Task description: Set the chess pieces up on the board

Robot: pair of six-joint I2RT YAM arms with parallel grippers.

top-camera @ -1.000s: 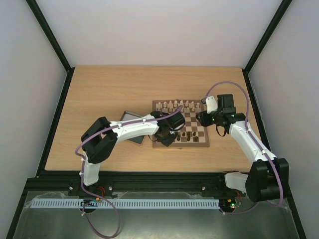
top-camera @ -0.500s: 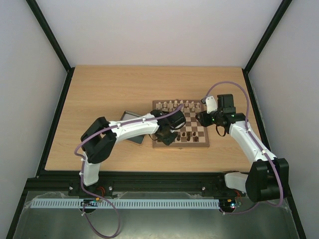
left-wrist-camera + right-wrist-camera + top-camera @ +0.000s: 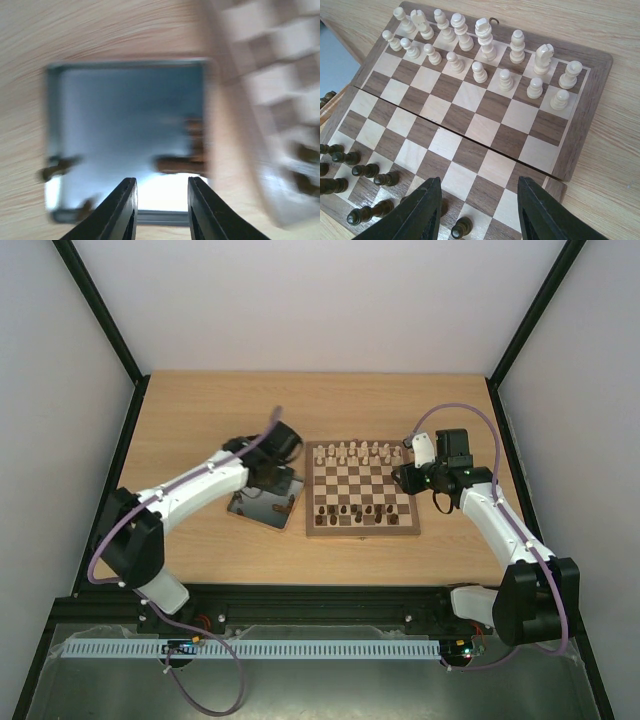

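Over the metal tray (image 3: 125, 64) beside the board (image 3: 480, 127)'s left edge, the left gripper (image 3: 161, 181) hovers, fingers narrowly parted and empty. It looks to be fetching another of the chess pieces (image 3: 177, 164) lying there, so it must drop and pinch one. The view from the right gripper (image 3: 477, 184), spread and empty, shows those already standing along the board's near edge.

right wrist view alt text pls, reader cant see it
A wooden chessboard fills the view, cream pieces lined up in two rows along its far side, dark pieces clustered at its near left. The right pincer hangs open and empty over the near squares.
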